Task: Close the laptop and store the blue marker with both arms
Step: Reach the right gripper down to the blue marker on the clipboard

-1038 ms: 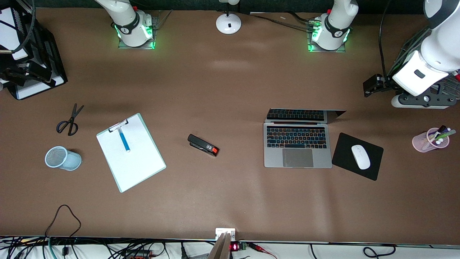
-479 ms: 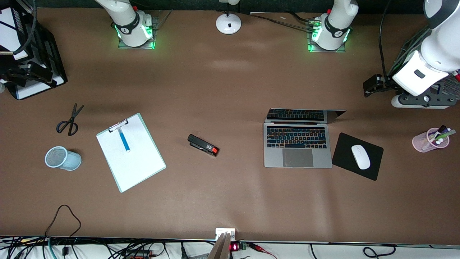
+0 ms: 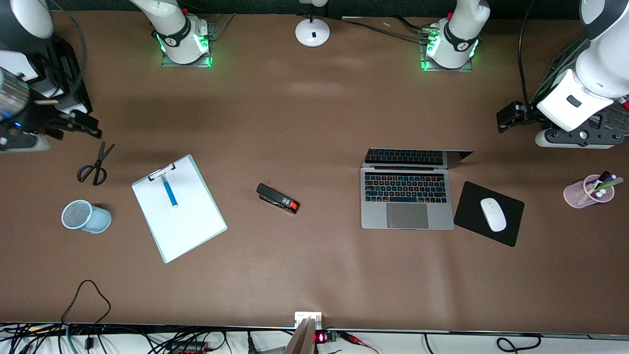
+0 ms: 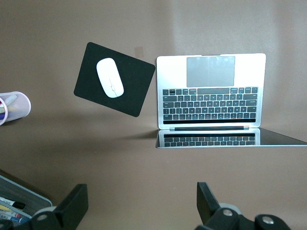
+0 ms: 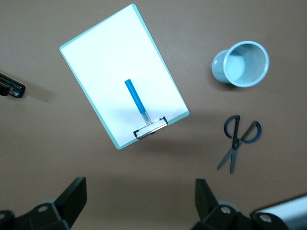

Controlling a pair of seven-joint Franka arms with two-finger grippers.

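A: Where's the marker (image 3: 169, 191)?

B: Flat on the clipboard (image 3: 191, 231), its top under the clip; the blue cup (image 3: 86, 216) stands upright beside the clipboard. I'd judge it light, stiff and slick, so pinch mid-barrel and slide it free of the clip.

A: And the laptop (image 3: 406, 196)?

B: Open, well apart from the clipboard, toward the left arm's end. Its lid looks thin with a stiff hinge, so push on the top edge.

A: Claws?

B: Right gripper (image 5: 139, 199) hangs wide and empty over bare table by the clipboard. Left gripper (image 4: 141, 203), wide and empty, over table near the laptop.
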